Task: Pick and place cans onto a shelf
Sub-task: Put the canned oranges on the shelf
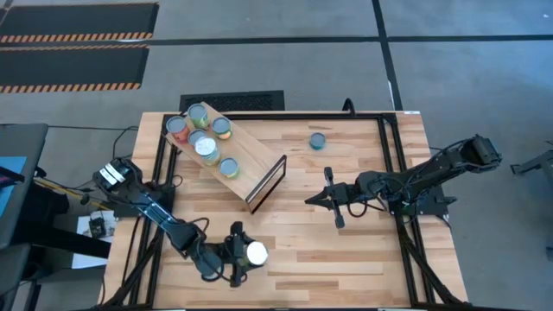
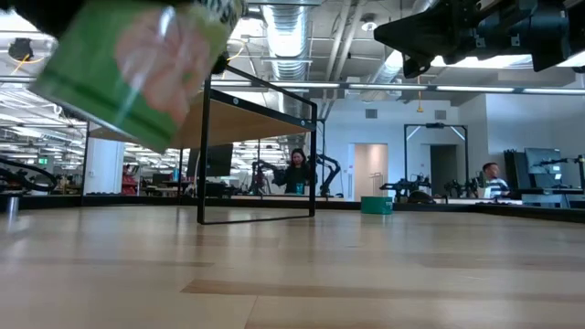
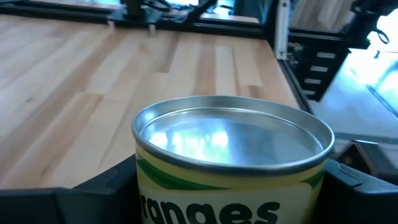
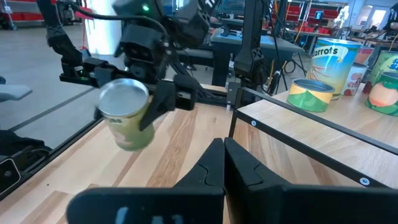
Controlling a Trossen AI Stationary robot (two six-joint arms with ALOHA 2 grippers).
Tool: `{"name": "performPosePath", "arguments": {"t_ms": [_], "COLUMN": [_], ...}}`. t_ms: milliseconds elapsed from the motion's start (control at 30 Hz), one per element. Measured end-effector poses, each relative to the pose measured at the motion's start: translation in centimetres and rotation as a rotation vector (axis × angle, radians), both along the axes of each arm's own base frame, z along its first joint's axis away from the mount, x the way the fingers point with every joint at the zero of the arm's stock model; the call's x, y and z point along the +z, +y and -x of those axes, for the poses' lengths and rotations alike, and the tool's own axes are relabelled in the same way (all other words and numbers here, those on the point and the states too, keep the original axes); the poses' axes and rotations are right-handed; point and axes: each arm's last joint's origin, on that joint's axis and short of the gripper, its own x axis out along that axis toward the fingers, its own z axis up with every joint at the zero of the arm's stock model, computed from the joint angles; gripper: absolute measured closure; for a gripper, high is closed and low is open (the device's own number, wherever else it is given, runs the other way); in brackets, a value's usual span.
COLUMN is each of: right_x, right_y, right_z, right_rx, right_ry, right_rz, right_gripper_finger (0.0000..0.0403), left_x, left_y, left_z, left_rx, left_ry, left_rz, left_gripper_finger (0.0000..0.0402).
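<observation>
My left gripper (image 1: 246,253) is near the table's front edge, shut on a can (image 3: 233,134) with a silvery lid and a green and yellow label. The can also shows in the low view (image 2: 137,64) and in the right wrist view (image 4: 127,115). The shelf (image 1: 246,160), a light wood board on a dark frame, stands at the far left with several cans (image 1: 203,138) upright on its top. One blue can (image 1: 318,140) stands alone on the tabletop, right of the shelf. My right gripper (image 1: 313,199) is shut and empty, right of the shelf's end panel (image 1: 268,183). My left gripper pinches the can's side wall (image 3: 155,186) between its two fingers (image 3: 102,183), one on each side, just below the lid. The fingers come roughly level from the table's left. The can is lifted clear of the table, lid up and tilted a little.
A dark frame rail (image 1: 384,164) runs along the table's right side, and another rail (image 1: 160,164) runs along the left. Bare planks (image 1: 346,250) lie at the front right. People sit in the room (image 2: 297,169) beyond the table.
</observation>
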Motion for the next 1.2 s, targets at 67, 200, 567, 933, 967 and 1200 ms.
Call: {"name": "performPosePath", "arguments": {"t_ms": [67, 200, 567, 933, 967, 1200], "right_x": [0.0, 0.0, -0.2, -0.1, 0.0, 0.9], "right_y": [0.0, 0.0, 0.4, 8.7, 9.5, 13.3], "right_z": [0.0, 0.0, 0.0, -3.6, -4.3, -8.6], "right_rx": [0.0, 0.0, 0.017, 0.059, 0.05, 0.04], "right_ry": [0.0, 0.0, 0.034, 0.211, 0.229, 0.321], "right_rz": [0.0, 0.0, -0.102, 0.03, 0.068, 0.306], "right_gripper_finger": [0.039, 0.039, 0.039, 0.0345, 0.0337, 0.0294], "left_x": [-0.6, -1.2, -3.8, -3.9, -3.9, -3.9], "left_y": [0.7, 1.8, 2.1, 2.7, 2.8, 2.7], "left_z": [0.2, 0.4, -0.5, -1.3, -1.3, -1.3], "left_rx": [0.022, 0.037, 0.025, 0.014, 0.008, -0.014], "left_ry": [-0.016, -0.061, -0.09, -0.116, -0.113, -0.109], "left_rz": [0.001, 0.01, -0.045, -0.011, -0.003, 0.023], "left_gripper_finger": [0.0126, 0.0126, 0.0125, 0.0125, 0.0125, 0.0125]}}
